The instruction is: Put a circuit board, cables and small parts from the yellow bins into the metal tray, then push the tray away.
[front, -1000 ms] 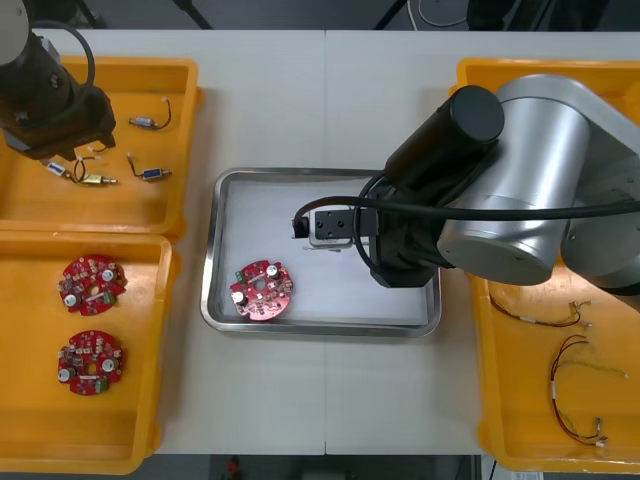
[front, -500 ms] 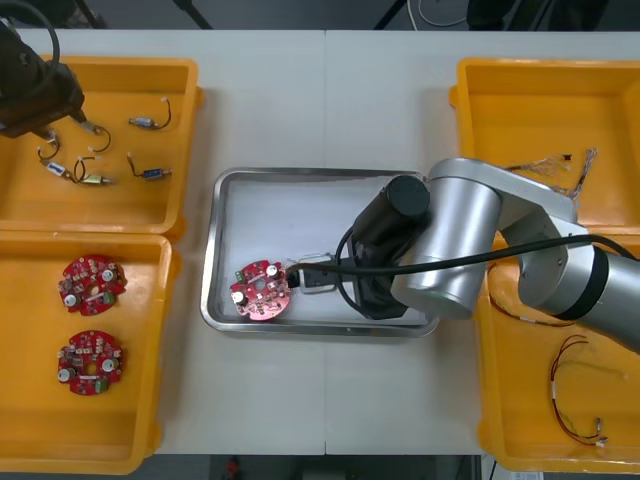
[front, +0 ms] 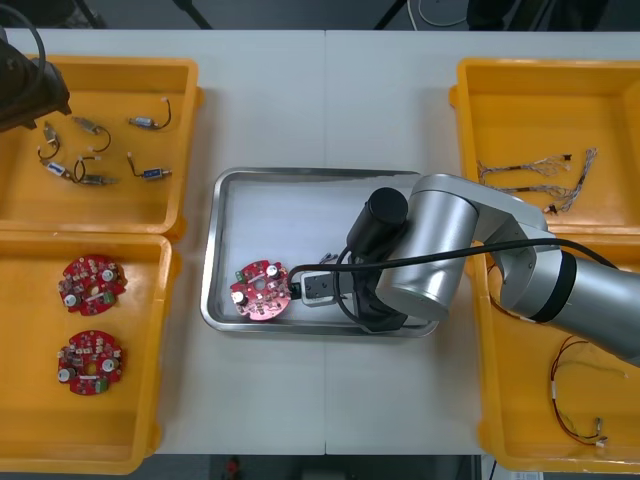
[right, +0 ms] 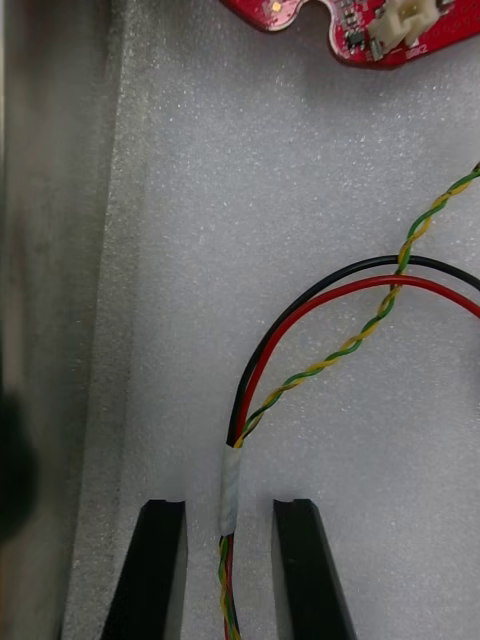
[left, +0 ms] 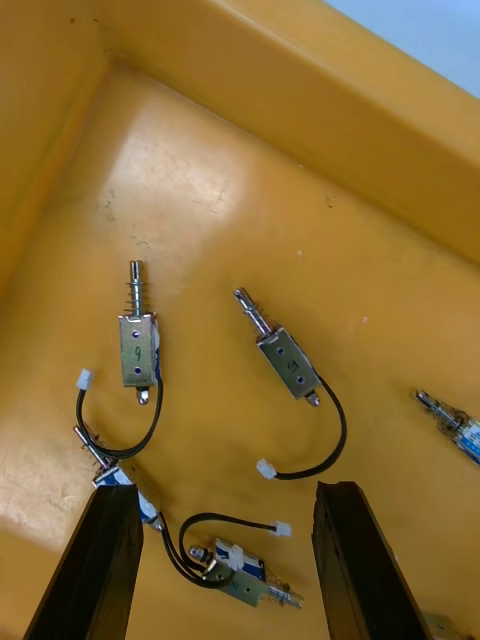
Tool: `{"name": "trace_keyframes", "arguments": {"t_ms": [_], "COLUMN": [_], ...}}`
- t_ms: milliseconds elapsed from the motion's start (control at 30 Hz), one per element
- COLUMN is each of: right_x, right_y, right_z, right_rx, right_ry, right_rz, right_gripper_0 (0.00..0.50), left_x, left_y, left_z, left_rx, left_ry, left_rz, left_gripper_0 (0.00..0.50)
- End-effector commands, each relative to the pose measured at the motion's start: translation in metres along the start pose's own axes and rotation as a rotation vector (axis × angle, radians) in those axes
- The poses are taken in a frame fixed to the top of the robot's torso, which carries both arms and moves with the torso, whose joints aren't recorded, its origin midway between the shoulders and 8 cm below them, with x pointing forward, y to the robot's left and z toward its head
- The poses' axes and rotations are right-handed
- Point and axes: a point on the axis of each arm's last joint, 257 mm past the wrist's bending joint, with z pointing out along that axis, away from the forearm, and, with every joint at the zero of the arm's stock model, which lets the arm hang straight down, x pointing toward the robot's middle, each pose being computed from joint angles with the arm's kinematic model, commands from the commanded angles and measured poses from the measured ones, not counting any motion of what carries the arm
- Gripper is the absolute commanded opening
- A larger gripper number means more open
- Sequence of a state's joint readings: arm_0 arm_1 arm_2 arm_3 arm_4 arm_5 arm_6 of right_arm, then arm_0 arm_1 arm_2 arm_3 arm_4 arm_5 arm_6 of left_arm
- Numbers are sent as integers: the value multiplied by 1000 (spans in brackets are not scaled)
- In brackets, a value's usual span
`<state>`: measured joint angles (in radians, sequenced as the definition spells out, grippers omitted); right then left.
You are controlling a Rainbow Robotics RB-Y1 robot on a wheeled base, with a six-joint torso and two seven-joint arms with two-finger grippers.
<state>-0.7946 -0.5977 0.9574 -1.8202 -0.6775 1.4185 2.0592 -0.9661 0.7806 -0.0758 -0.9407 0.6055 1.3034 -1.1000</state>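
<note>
Cable [right: 232, 490]: judged light, limp; best gripped at taped sleeve. Lies in tray [front: 214, 250], mid-frame, between parted fingers of right gripper [right: 228, 510]. Left gripper [left: 225, 492], upper left: fingers spread.

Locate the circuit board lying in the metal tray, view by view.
Front: circuit board in the metal tray's near-left corner, just left of the right pincer.
Right wrist: its edge lies ahead of the pincer, past the cable.
Left wrist: left pincer over a yellow bin of small metal parts.
Shared landmark: the tray's white lining.
</note>
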Motion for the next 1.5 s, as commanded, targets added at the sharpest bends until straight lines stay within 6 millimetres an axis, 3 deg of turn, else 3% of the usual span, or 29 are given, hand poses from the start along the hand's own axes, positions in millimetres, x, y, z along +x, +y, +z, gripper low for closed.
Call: {"name": "trace_keyframes", "arguments": {"t_ms": [33, 433, 667, 933, 1167, 1500], "right_x": [-32, -32, -7, 11, 56, 160], "right_y": [-24, -37, -49, -99, -129, -144], "right_z": [-27, -83, -132, -190, -230, -261], "right_rx": [70, 42, 31, 209, 339, 466], "right_ry": [-73, -72, -42, -137, -164, -86], "right_rz": [-36, 40, 143, 299, 443, 683], "right_gripper_0": [500, 500, 500, 500, 500, 500], "left_x": [-48, -50, -45, -34, -23, -11], "left_y": [6, 17, 9, 6, 9, 21], "left_z": [-24, 12, 34, 51, 69, 78], "left_rx": [14, 28, 61, 73, 62, 44], "left_ry": [-103, -157, -189, -195, -235, -218], "left_rz": [47, 22, 1, -1, 50, 59], "left_gripper_0": [500, 500, 500, 500, 500, 500]}}
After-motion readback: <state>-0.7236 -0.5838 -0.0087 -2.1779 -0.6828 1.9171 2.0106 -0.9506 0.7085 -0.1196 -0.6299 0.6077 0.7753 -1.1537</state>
